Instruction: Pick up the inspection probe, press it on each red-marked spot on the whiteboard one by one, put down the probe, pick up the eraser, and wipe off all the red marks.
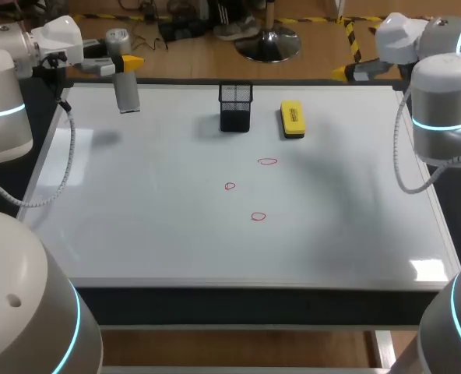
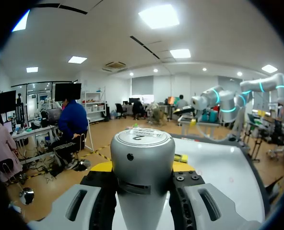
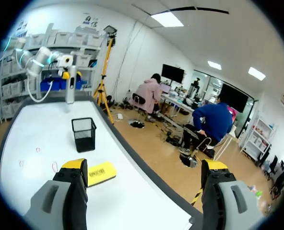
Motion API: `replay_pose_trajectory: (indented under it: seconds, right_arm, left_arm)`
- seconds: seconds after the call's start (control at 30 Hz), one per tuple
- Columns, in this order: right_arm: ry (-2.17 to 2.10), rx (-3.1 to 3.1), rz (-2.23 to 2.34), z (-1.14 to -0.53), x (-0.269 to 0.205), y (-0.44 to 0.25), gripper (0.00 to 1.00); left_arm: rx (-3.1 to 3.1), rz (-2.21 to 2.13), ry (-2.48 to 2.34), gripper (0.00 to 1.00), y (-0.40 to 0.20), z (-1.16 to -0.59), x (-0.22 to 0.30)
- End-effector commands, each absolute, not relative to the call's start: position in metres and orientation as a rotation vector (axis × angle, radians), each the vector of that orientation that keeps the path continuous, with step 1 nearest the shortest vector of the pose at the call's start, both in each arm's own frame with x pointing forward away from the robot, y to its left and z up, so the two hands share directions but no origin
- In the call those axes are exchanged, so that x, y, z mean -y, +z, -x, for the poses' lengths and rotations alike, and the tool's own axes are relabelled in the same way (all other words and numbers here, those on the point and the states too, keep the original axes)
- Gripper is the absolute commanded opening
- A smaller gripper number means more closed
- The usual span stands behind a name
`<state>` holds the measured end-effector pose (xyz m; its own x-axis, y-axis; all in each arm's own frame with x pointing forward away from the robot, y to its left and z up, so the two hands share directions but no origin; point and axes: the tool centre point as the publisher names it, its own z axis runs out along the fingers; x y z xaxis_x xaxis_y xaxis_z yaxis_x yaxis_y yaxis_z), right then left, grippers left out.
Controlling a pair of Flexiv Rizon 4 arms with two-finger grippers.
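Head view: left pincer point(image 1: 124, 63) pinches the probe point(image 1: 127, 93) upright, long axis vertical; right pincer point(image 3: 144, 166) spread.

head camera looks down from behind on the whole whiteboard point(image 1: 176, 234); wrist cameras at its far corners look low across its edge into the room.

Whiteboard point(image 1: 137, 202) with basket point(image 1: 235, 107), eraser point(image 1: 292, 119), red marks point(image 1: 267, 162)

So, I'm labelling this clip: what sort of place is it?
Probably a robotics lab bench: left arm and right arm flank a whiteboard bearing red marks and an eraser.
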<state>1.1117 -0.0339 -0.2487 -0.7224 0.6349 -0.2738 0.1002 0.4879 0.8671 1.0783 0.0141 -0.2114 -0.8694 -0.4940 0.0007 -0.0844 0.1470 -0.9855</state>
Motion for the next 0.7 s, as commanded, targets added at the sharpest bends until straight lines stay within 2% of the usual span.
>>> replay_pose_trajectory:
  seconds: [0.03,0.7]
  right_arm:
    - [0.947,-2.542,-0.361,-1.121,0.037,-0.247,1.00]
    - [0.087,-2.988,0.658,-1.128,0.029,-0.277,1.00]
  left_arm:
    - [-2.106,0.557,-1.775,0.00,-0.211,-1.078,-0.014]
    - [-2.106,0.557,-1.775,0.00,-0.211,-1.078,-0.014]
